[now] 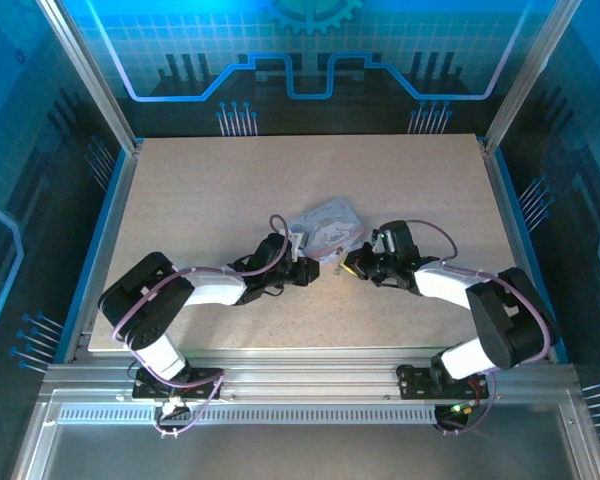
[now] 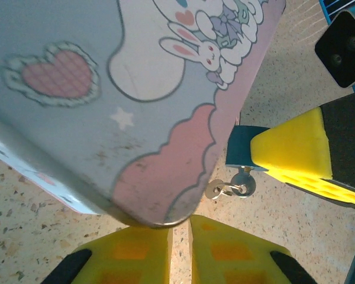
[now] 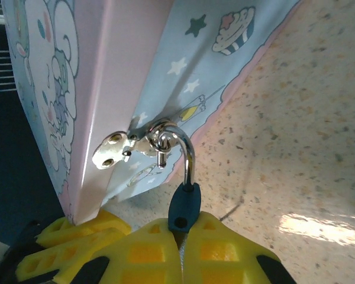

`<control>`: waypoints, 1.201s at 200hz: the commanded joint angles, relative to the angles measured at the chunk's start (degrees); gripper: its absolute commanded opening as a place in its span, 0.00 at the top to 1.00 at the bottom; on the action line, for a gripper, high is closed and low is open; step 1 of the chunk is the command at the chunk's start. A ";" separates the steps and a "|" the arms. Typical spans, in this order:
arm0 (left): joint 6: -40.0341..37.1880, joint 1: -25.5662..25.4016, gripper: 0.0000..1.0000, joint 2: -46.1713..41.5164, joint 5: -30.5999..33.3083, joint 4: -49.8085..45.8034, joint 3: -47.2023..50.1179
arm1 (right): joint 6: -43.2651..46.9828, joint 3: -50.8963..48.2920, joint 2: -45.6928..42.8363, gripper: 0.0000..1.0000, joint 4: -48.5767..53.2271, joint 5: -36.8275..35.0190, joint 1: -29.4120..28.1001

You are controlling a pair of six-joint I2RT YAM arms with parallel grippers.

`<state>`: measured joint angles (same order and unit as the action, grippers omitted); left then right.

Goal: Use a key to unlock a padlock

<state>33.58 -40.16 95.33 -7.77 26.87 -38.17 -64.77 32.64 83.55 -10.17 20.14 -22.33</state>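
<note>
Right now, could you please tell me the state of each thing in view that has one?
Tin: closed, hasp pinned by the shackle.
Padlock: shackle through the hasp; locked or not, unclear.
Right claw: shut on the padlock.
Left claw: shut to a slit by the tin's corner; grip unclear.

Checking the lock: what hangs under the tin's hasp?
The padlock, its shackle through the hasp; the right claw holds its body, and a key is in the keyhole.
</note>
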 commanded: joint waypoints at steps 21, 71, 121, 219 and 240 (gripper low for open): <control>0.81 0.44 0.85 0.56 0.40 2.35 -0.85 | -1.49 2.39 -1.56 1.00 6.66 -4.83 0.66; 0.87 0.54 0.86 0.47 -0.40 3.47 -0.32 | -3.61 3.30 0.78 1.00 4.52 -4.98 0.66; 1.13 0.69 0.86 0.87 -0.83 4.43 -0.50 | -3.82 5.10 0.30 1.00 6.69 -7.34 0.79; 1.41 0.76 0.86 2.05 -2.06 6.43 -0.41 | -4.41 7.43 1.38 1.00 10.14 -11.04 1.06; 1.39 0.84 0.86 2.25 -2.03 6.57 -0.41 | -4.97 8.26 2.44 1.00 9.27 -11.09 1.06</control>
<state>34.61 -39.86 96.64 -8.69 31.66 -38.17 -68.55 38.48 84.33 -0.86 10.28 -22.04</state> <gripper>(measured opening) 0.142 0.044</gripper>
